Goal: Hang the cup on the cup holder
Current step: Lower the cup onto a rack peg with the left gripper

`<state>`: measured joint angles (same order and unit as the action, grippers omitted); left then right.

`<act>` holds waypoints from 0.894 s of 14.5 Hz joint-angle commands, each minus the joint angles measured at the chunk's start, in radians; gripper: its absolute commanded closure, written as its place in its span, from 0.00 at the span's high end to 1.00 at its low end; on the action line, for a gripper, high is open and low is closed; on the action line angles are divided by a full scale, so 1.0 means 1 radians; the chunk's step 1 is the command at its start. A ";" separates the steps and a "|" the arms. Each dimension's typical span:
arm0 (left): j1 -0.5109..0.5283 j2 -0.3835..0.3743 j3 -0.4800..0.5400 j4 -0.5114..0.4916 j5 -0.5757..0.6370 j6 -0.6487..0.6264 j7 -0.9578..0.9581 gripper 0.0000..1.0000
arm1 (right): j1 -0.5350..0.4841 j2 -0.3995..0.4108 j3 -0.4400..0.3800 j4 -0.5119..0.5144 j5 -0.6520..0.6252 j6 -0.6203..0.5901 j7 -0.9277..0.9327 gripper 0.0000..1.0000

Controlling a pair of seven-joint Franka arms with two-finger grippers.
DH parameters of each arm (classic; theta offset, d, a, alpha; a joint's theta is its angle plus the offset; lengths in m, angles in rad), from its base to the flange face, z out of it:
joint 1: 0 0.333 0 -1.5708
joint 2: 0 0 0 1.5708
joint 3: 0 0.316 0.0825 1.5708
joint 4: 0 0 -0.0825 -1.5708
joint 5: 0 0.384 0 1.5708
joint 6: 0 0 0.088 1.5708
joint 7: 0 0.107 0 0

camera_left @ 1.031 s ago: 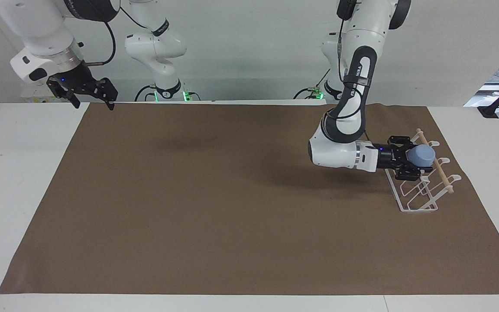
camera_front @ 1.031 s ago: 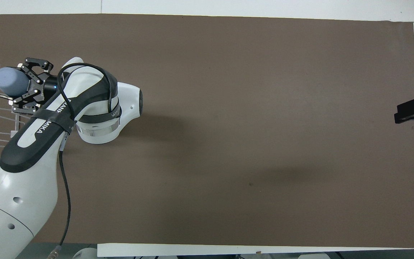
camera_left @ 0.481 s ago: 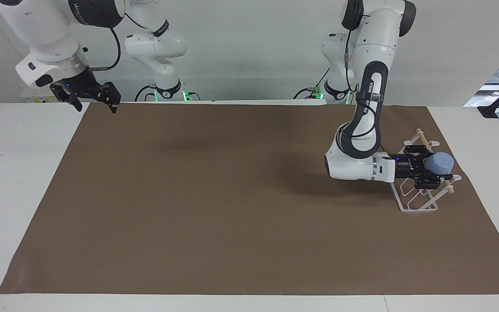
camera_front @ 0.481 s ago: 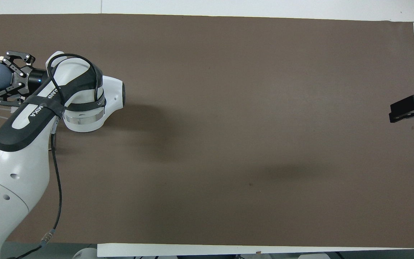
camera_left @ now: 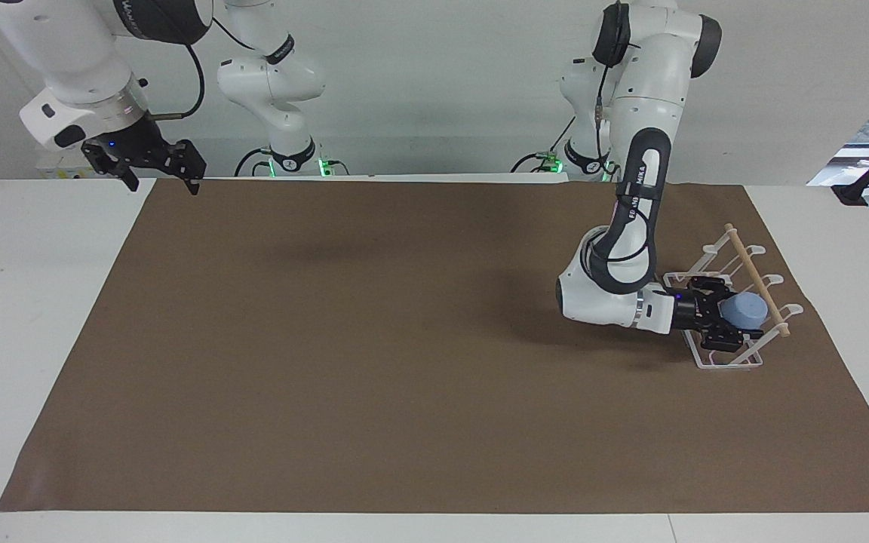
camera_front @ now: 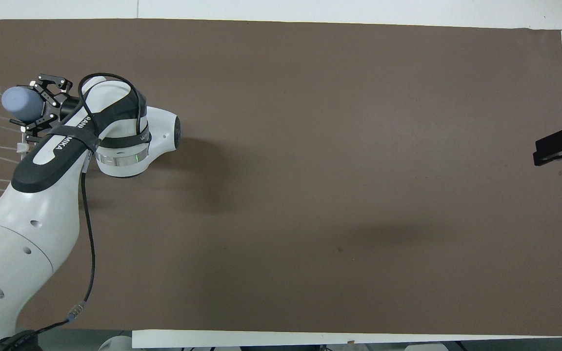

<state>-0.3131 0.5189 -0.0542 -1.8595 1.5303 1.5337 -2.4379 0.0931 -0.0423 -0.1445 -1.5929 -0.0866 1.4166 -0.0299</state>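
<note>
A: Left gripper (camera_left: 723, 326) vs. half a second back?

B: Lower now. It lies level over the cup holder (camera_left: 736, 302), at the left arm's end of the brown mat (camera_left: 404, 362). The cup (camera_left: 744, 309) sits between its fingers, base pointing away from the wrist, now beneath the wooden rod (camera_left: 757, 280) among the prongs. The fingers still clamp the cup.

A: Right gripper (camera_left: 157, 167)?

B: Raised over the mat's corner at the right arm's end, jaws spread wide, empty, barely shifted; that arm waits.
</note>
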 commanded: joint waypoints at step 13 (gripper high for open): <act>0.039 -0.080 -0.009 0.146 -0.194 0.026 0.201 0.99 | -0.015 -0.002 0.008 -0.002 -0.001 -0.016 -0.019 0.99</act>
<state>-0.2603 0.4274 -0.0659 -1.7396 1.3588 1.6031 -2.2842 0.0852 -0.0423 -0.1424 -1.5947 -0.0865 1.4116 -0.0299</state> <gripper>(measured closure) 0.000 0.004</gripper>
